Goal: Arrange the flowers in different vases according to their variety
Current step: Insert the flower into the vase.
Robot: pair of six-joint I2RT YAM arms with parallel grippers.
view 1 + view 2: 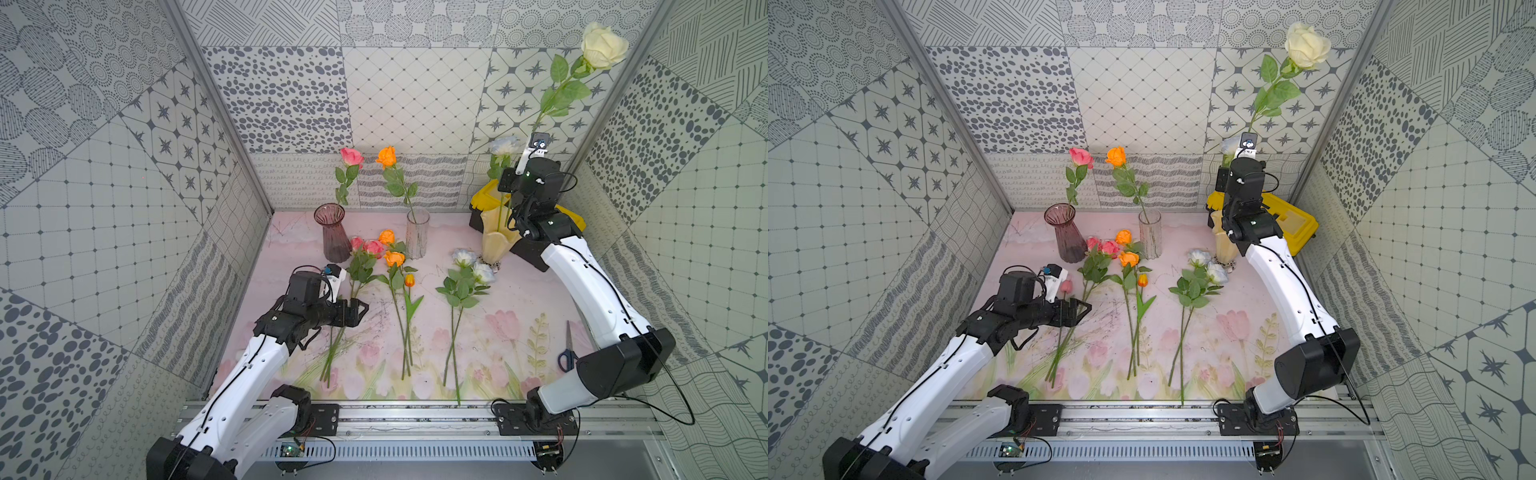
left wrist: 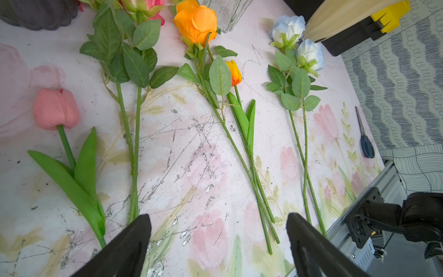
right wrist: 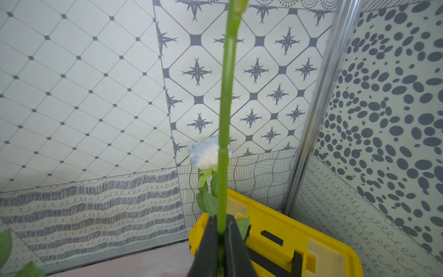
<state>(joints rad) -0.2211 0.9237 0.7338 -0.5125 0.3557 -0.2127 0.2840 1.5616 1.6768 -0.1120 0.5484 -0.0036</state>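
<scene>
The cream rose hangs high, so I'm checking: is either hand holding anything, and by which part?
The right hand grips the cream rose by its bare stem, below the leaves. The left hand is open and holds nothing.

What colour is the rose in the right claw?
Creamy white. The rose shows best in a top view.

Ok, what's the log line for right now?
right end effector: shut on cream rose | left end effector: open, empty | cream vase: pale-blue rose
</scene>
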